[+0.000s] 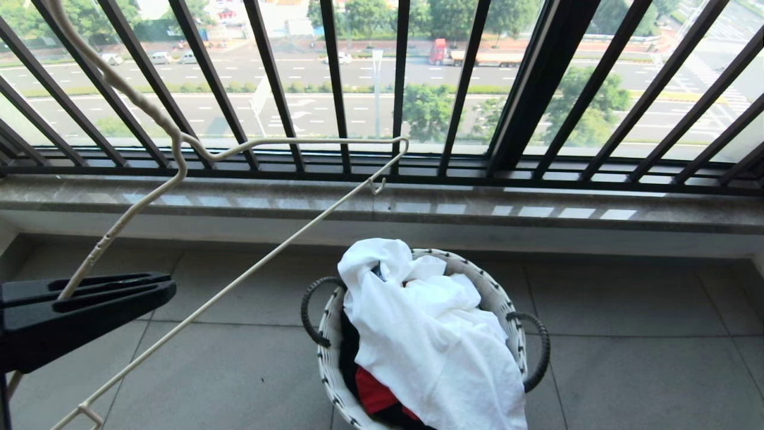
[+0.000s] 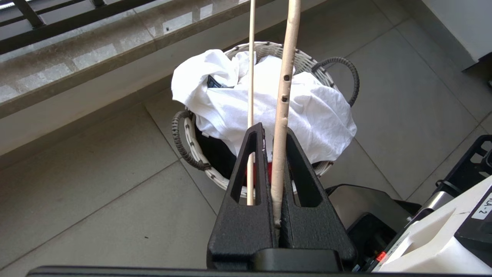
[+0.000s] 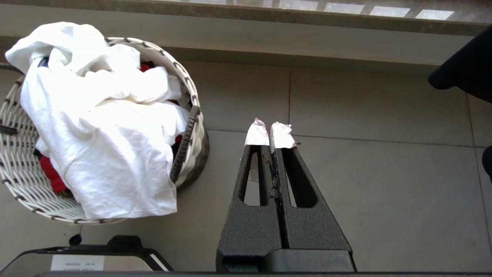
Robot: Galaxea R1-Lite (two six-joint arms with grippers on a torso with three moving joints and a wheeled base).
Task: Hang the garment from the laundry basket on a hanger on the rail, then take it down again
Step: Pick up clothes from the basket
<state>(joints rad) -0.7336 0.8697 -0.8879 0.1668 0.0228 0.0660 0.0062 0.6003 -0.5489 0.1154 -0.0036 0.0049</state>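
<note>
While clamped tight, left claw pinching one arm of the hanger, low at left. Right claw pressed together, empty, over floor tiles. Beyond: garment heaped in laundry basket, red garment beneath.

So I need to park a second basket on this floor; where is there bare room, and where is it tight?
Bare tiles lie on the robot's right of the laundry basket, out to the wall under the sill, below the shut right gripper. The robot's left is tighter: the left gripper holds the hanger, slanting across there. The garment overhangs the near rim.
</note>
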